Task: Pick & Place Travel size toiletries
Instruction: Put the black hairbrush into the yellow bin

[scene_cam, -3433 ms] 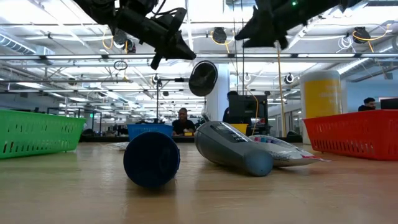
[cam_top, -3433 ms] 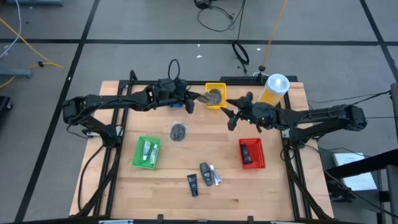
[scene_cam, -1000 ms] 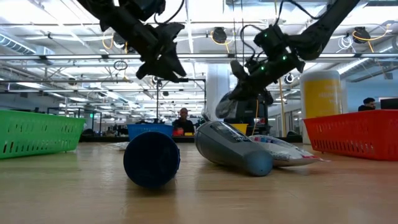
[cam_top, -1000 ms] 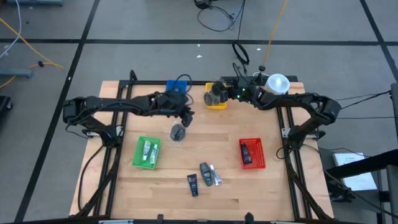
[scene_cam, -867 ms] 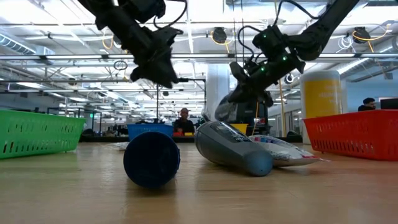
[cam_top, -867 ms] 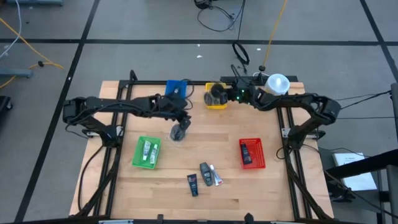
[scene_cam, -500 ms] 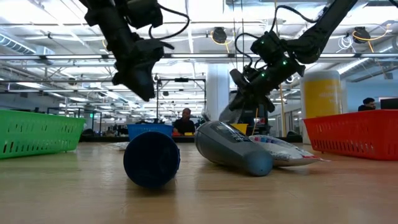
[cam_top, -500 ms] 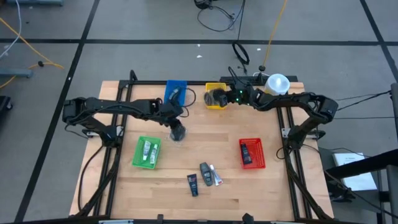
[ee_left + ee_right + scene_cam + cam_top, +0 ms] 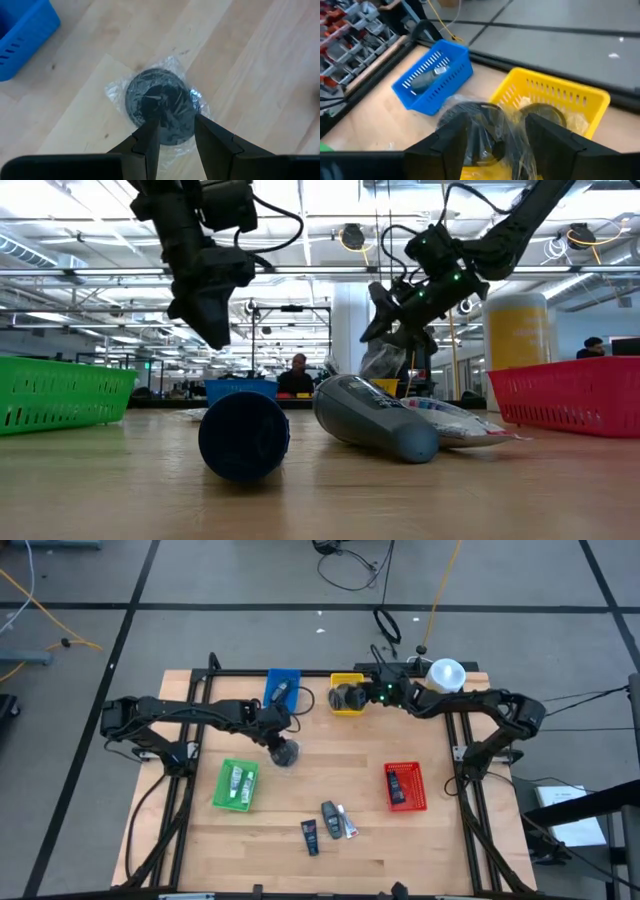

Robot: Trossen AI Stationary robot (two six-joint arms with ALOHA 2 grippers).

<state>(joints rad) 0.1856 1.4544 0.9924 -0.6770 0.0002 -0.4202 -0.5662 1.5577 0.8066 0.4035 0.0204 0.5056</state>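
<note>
One wrapped disc (image 9: 160, 106) lies directly beneath the left hand (image 9: 176, 131).

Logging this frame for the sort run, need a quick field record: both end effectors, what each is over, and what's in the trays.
left end effector: open, above the wrapped grey disc lying on the table
right end effector: open, over the yellow tray, a second wrapped disc between its fingers
blue tray: one dark mini bottle
green tray: small white tubes
red tray: a black oblong piece
loose near front edge: dark mini bottles and a white tube
</note>
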